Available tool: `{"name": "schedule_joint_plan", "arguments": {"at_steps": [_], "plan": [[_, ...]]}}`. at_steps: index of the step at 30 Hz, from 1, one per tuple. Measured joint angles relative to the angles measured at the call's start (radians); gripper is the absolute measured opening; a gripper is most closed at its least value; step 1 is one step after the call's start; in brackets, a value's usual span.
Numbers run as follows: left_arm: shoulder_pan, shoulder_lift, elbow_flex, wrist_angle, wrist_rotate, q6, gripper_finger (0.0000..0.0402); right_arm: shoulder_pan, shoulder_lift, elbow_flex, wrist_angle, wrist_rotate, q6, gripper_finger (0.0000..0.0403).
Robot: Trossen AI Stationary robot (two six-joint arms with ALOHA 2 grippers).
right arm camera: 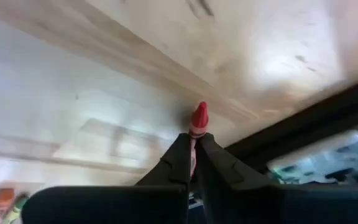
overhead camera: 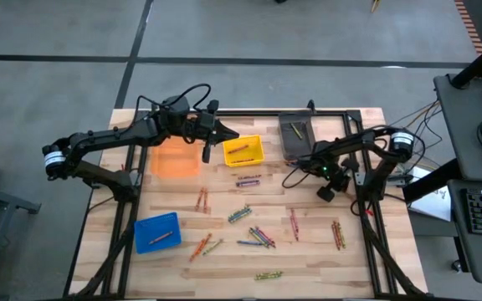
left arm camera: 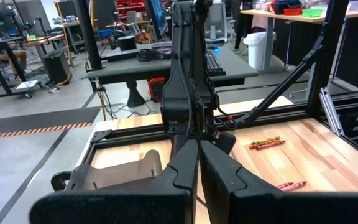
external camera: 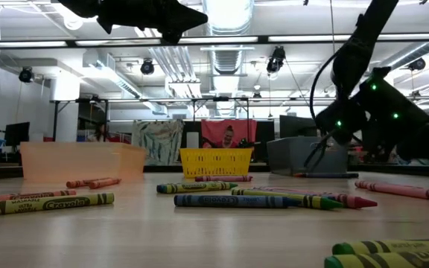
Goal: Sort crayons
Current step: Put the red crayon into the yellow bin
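I have the right gripper (right arm camera: pixel 192 155) clenched on a red crayon (right arm camera: pixel 199 118) — the tip pokes out past the closed jaws, above the pale wooden surface (overhead camera: pixel 308 251) near its right side, just in front of the grey bin (overhead camera: pixel 295 134). The left gripper (overhead camera: pixel 208 125) hangs with its jaws pressed together and nothing between them, between the orange bin (overhead camera: pixel 176 159) and the yellow bin (overhead camera: pixel 243 150). The other crayons (overhead camera: pixel 253 234) lie scattered over the middle and front of the surface: a pair near the orange bin, several mixed colours in the centre, a small red-and-orange group toward the right edge — and single ones inside the yellow, grey and blue bin (overhead camera: pixel 157 232).
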Motion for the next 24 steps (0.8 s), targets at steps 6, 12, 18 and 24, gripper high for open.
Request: {"name": "schedule_joint_plan", "arguments": {"at_steps": [6,12,18,24], "plan": [[-0.002,0.005,-0.009,-0.013,0.020,-0.016,0.0000,0.012,-0.165,0.033,-0.027,-0.001,0.038,0.0008],[-0.004,0.005,-0.045,0.053,0.061,-0.064,0.0000,0.038,-0.409,0.050,0.095,0.000,0.127,0.0008],[-0.012,0.005,-0.084,0.123,0.062,-0.128,0.0000,0.084,-0.631,0.047,0.426,0.096,0.175,0.0008],[-0.036,0.005,-0.108,0.176,0.063,-0.154,0.0000,0.107,-0.731,0.016,0.938,0.160,-0.015,0.0008]]}}
